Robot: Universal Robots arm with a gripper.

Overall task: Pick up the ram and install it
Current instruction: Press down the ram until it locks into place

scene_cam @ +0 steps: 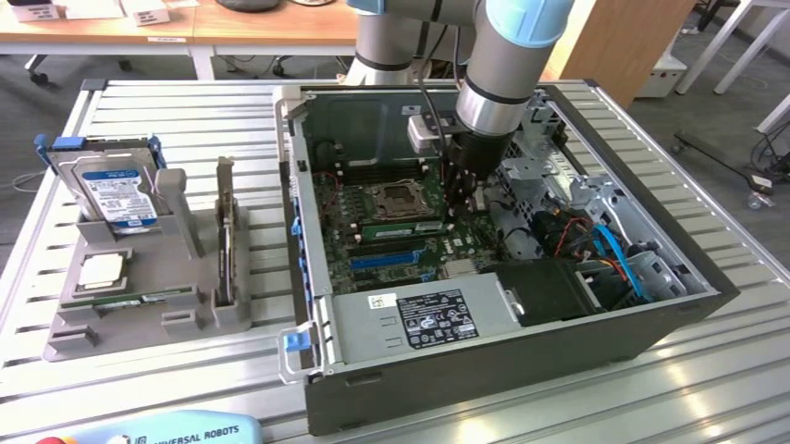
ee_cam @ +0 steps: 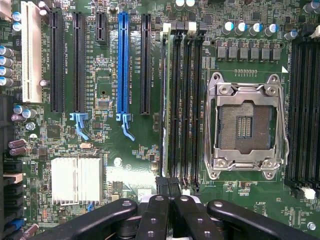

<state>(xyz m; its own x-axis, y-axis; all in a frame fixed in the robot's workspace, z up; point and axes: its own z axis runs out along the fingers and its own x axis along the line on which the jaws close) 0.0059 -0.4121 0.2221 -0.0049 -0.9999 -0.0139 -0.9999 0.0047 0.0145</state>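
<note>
hard drive (scene_cam: 117, 190) is stood in the grey holder (scene_cam: 136, 310) at the exterior view's left | ram (scene_cam: 404, 226) is seated in a slot beside the CPU socket (scene_cam: 398, 197) | fingers (ee_cam: 167, 215) are pressed together over the ram

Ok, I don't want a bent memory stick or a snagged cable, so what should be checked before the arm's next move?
1. Jaws shut: ok.
2. Memory stick standing in a slot beside the processor socket: ok.
3. Stick pressed fully home, end clips closed: cannot tell.
4. Jaws lined up over the stick's slot: ok in the wrist view.
5. Blue cables apart from the arm, toward the exterior view's right: ok.
6. Jaws actually gripping the stick: no.
</note>
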